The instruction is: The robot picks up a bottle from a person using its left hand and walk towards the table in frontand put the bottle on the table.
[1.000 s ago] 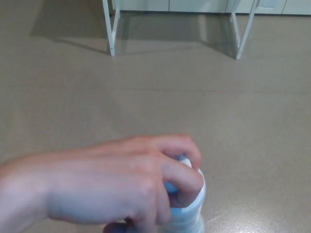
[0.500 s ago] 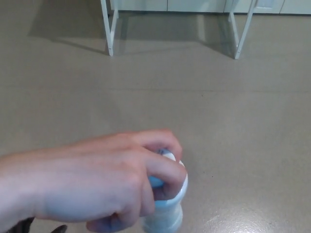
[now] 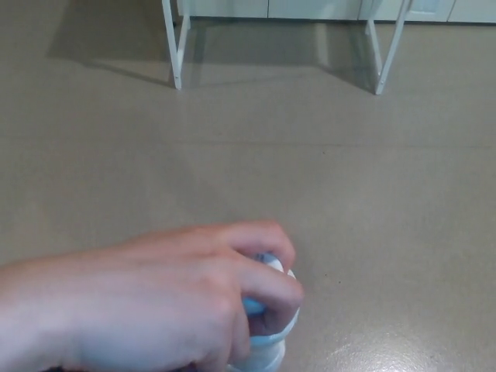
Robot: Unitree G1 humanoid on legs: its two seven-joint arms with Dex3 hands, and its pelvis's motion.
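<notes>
A person's hand (image 3: 155, 302) reached in from the left edge of the head view and filled the lower left of the frame, blurred and close to the camera. Its fingers were curled over the top of a bottle (image 3: 275, 339) and gripped it from above. The robot's own hands lay outside the frame, so whether they were wide or closed could not be told.

The bottle sat at the bottom centre, just under the person's fingertips. Only a pale, whitish body and a hint of light blue near the top showed, with the lower part cut off by the frame edge. It appeared roughly upright.

Behind it spread a plain beige floor (image 3: 387, 201). Along the top stood white frame legs, one pair at upper left (image 3: 172, 43) and another at upper right (image 3: 384, 46), casting soft shadows on the floor, with pale cabinet fronts (image 3: 310, 8) just visible beyond them.
</notes>
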